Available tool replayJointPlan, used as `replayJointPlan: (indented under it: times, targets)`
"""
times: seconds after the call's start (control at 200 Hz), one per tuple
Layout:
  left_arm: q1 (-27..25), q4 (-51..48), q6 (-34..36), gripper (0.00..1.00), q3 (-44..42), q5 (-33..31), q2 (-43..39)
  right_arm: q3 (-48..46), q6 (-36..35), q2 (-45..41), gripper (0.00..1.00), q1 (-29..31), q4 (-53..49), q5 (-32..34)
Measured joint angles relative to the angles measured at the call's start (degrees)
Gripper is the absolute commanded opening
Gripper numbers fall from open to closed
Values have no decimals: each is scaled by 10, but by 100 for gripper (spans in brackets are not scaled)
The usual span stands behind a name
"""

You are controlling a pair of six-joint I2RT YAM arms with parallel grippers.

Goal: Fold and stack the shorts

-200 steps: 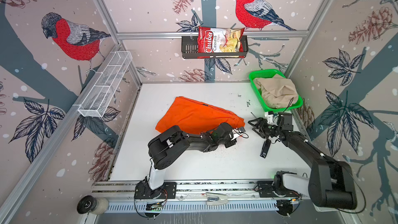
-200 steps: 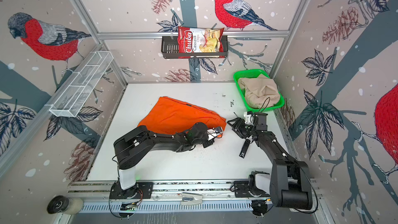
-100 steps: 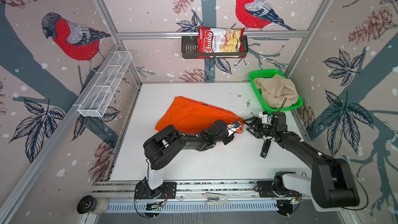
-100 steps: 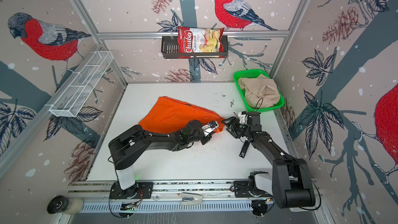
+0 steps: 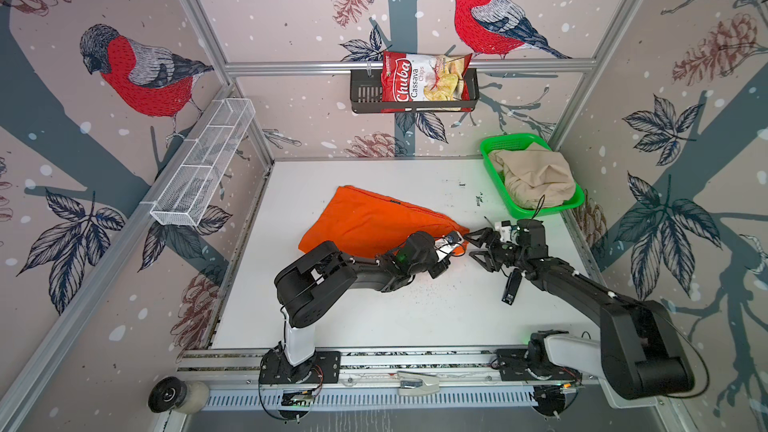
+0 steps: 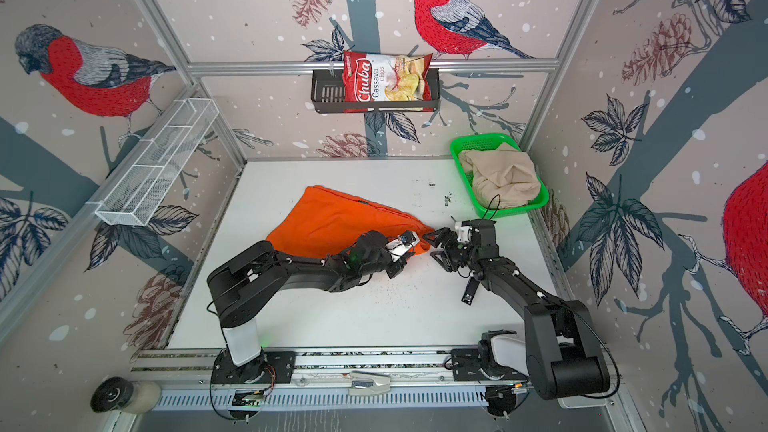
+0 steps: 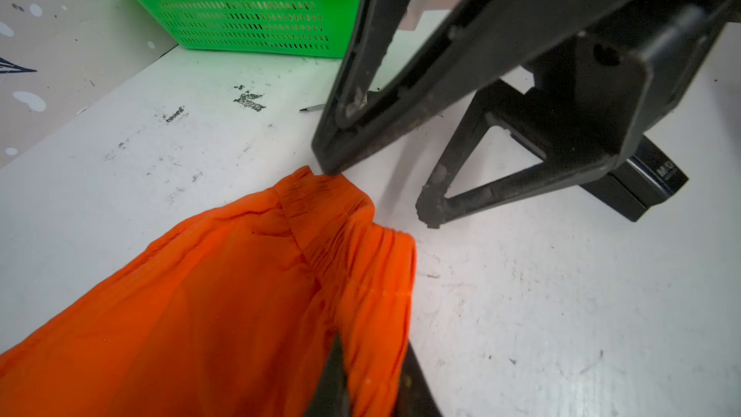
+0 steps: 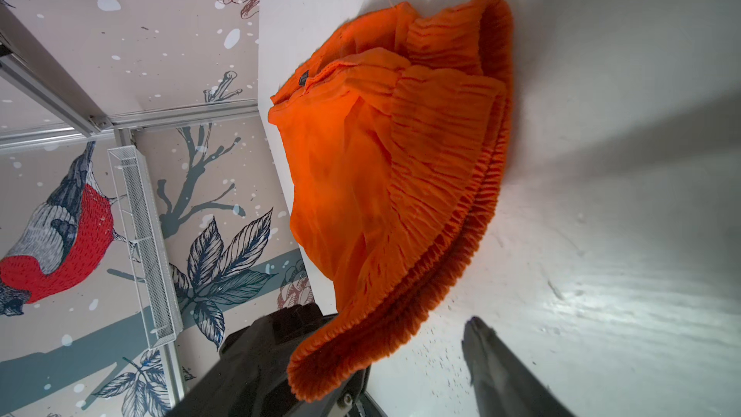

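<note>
While orange shorts (image 5: 374, 222) number one, beige shorts (image 5: 536, 178) too.

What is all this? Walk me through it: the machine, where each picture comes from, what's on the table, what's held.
Two robot arms are mounted on a rail at the table's front edge, each ending in a two-fingered gripper. Two pictures look down from overhead; the other two come from a camera on each wrist. On the table lie orange shorts; beige shorts sit crumpled in a green basket at the far right corner. The left gripper is shut on the orange waistband. The right gripper is open beside that waistband, holding nothing.
</note>
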Motion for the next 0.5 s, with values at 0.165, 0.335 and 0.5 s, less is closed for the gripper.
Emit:
replayJointPlan:
  times: [0.165, 0.335, 0.5]
  targets:
    - [1, 8, 0, 4, 0, 3, 0, -13, 43, 19, 85, 12, 25, 0]
    - [2, 9, 0, 4, -1, 8, 1, -26, 73, 33, 86, 16, 55, 5]
    - [2, 11, 0, 5, -1, 13, 1, -31, 104, 75, 85, 17, 114, 6]
